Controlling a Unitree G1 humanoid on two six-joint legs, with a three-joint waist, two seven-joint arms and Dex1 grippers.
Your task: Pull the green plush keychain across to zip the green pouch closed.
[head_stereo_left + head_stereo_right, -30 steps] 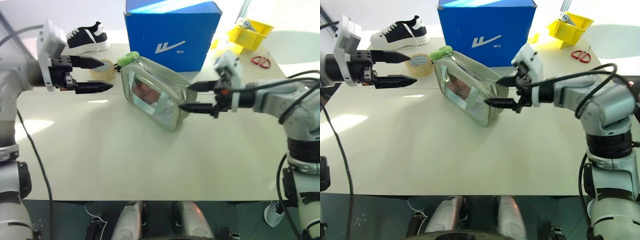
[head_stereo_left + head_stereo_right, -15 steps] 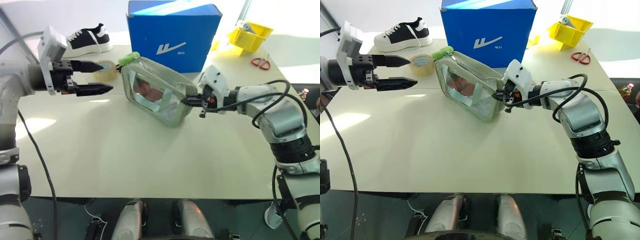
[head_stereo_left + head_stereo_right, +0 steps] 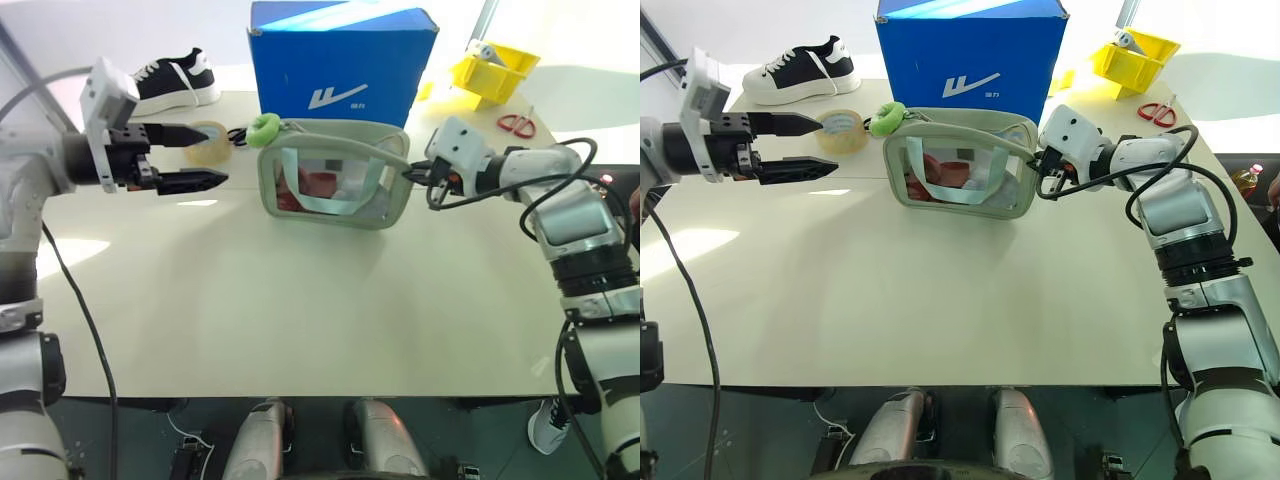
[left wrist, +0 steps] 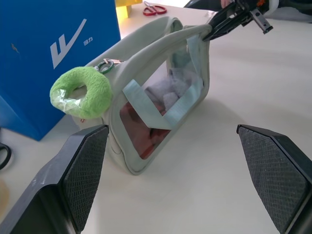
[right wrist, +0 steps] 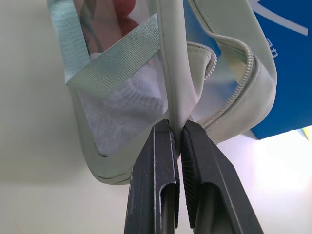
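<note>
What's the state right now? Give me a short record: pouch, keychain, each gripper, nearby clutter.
pouch: green pouch upright on table, zipper open at the right end
keychain: green plush keychain at pouch's left end, untouched
right gripper: shut on the pouch's right-end rim
left gripper: open, left of the keychain, apart from it
clutter: tape roll, blue box, shoe, scissors, yellow bin

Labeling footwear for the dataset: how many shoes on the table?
1: a black-and-white sneaker at the table's far left corner, behind the tape roll. The closed blue shoebox could hide more.
</note>
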